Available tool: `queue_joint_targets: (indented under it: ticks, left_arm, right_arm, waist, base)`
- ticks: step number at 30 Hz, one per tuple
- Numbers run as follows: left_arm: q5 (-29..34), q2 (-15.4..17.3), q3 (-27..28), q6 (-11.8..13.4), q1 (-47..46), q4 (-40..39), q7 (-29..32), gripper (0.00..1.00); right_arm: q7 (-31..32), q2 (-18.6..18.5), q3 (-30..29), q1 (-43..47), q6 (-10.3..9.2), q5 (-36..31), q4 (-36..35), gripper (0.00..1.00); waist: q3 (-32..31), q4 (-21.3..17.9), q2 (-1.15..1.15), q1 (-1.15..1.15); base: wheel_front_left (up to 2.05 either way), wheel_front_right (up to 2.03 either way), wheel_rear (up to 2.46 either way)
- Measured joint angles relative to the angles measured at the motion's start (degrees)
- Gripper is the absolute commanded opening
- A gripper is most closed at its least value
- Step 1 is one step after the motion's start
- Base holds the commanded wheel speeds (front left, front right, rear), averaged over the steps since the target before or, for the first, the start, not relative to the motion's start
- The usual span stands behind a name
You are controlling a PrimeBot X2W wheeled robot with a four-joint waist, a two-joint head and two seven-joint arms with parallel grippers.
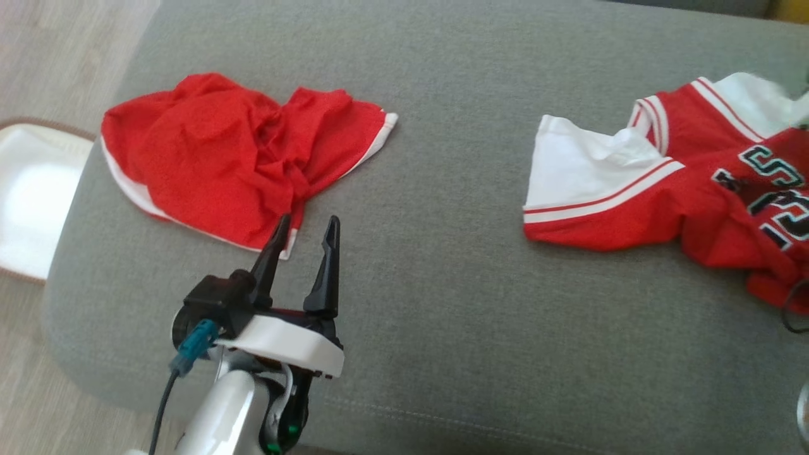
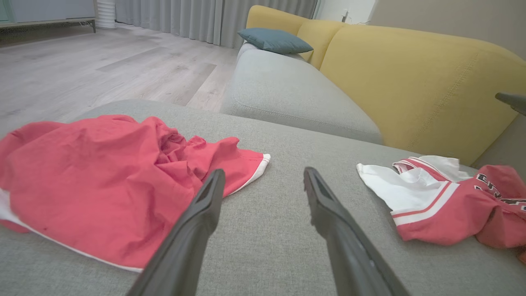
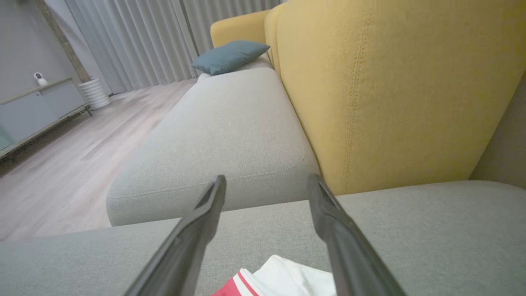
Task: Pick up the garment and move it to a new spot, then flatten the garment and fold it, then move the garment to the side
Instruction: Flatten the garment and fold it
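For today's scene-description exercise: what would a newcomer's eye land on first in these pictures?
Two bright garments on the grey cushion: a crumpled red garment with white trim at the left, a red-and-white jersey with black lettering at the right. The open left end effector points at the crumpled one's near hem; a yellow sofa back rises behind.

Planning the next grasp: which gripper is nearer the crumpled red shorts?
Left. The left gripper is beside the red shorts; the right gripper hangs over the red-and-white jersey.

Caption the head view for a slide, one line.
Open left gripper by the hem of crumpled red shorts; a red-and-white jersey lies apart to the right on the grey sofa cushion.
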Motion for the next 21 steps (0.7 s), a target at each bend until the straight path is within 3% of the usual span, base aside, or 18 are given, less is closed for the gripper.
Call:
queue_joint_targets:
  ticks: [6, 9, 14, 21]
  left_arm:
    - [0.0, 0.0, 2.0, 0.0, 0.0, -0.2, 0.0, 1.00]
    - [0.0, 0.0, 3.1, -0.1, 0.1, -0.8, 0.0, 1.00]
    - [-0.8, -0.1, 4.6, -0.1, 0.1, -2.8, 0.0, 1.00]
    - [-1.4, -0.1, 6.2, -0.1, 0.1, -4.4, 0.0, 1.00]
  right_arm:
    - [-8.6, 2.4, 5.0, 0.5, 0.00, -0.5, 1.2, 1.00]
    - [-12.3, 4.5, 8.8, 3.0, 0.00, 1.9, -1.5, 1.00]
    - [-14.7, 6.6, 15.1, 12.7, 0.00, 5.4, -10.8, 1.00]
    - [-15.3, 8.7, 17.5, 28.9, 0.00, 5.2, -26.7, 1.00]
  waist:
    - [-2.0, -2.8, 0.00, 0.00]
    - [-3.3, -4.9, 0.00, 0.00]
    - [-5.2, -9.2, 0.00, 0.00]
    - [-7.7, -14.5, 0.00, 0.00]
  base:
    - [0.00, 0.00, 0.00]
    - [0.00, 0.00, 0.00]
    - [0.00, 0.00, 0.00]
    - [0.00, 0.00, 0.00]
